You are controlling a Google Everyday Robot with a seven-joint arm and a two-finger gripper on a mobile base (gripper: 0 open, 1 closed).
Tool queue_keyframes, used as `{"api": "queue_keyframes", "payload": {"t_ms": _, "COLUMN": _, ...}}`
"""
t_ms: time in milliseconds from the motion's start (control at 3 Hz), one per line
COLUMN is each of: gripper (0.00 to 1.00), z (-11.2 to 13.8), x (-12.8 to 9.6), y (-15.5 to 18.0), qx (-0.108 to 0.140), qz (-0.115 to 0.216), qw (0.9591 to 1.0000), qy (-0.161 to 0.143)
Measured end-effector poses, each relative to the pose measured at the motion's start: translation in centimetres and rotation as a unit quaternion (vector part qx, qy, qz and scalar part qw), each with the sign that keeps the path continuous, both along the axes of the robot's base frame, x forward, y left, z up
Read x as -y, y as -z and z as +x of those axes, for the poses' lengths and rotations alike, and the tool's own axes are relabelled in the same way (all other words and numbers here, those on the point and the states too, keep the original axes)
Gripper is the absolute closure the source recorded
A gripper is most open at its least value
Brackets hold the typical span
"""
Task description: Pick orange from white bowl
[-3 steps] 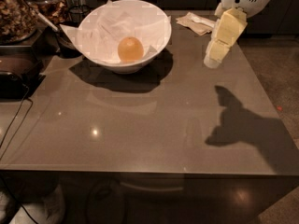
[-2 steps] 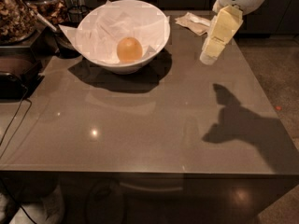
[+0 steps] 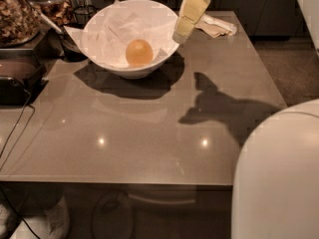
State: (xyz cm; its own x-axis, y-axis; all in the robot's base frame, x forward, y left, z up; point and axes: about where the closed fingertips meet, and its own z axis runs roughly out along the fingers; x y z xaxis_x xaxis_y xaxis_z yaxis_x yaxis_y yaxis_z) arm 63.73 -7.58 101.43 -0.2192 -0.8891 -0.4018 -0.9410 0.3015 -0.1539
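The orange [image 3: 139,52] lies in the white bowl [image 3: 94,44], on crumpled white paper, at the back left of the grey table. My gripper [image 3: 182,34] hangs from the top of the camera view, pointing down. Its tip is just right of the bowl's right rim, above the table. It holds nothing that I can see. The orange is to the left of the tip and lower.
A crumpled beige napkin [image 3: 215,26] lies behind the gripper at the back right. A black appliance [image 3: 17,78] with a cord and jars [image 3: 20,14] stand at the left edge. A white part of the robot [image 3: 279,178] fills the lower right corner.
The gripper has moved left, from well right of the bowl to just beside its right rim. A white robot part now shows at lower right.
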Motion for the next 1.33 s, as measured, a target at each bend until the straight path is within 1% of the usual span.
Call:
{"api": "queue_keyframes", "payload": {"t_ms": 333, "gripper": 0.00, "z": 1.0, "x": -0.7, "y": -0.5, "qx": 0.019, "qz": 0.010, "qw": 0.9998, "qy": 0.002}}
{"api": "queue_keyframes", "payload": {"t_ms": 667, "gripper": 0.00, "z": 2.5, "x": -2.1, "y": 0.5, "qx": 0.013, "qz": 0.021, "qw": 0.9997, "qy": 0.006}}
{"api": "queue_keyframes", "payload": {"t_ms": 1000, "gripper": 0.00, "z": 4.1, "x": -4.7, "y": 2.0, "qx": 0.003, "qz": 0.011, "qw": 0.9999, "qy": -0.004}}
{"api": "queue_keyframes", "payload": {"t_ms": 1333, "gripper": 0.05, "z": 5.2, "x": -7.0, "y": 3.6, "qx": -0.008, "qz": -0.007, "qw": 0.9999, "qy": -0.009}}
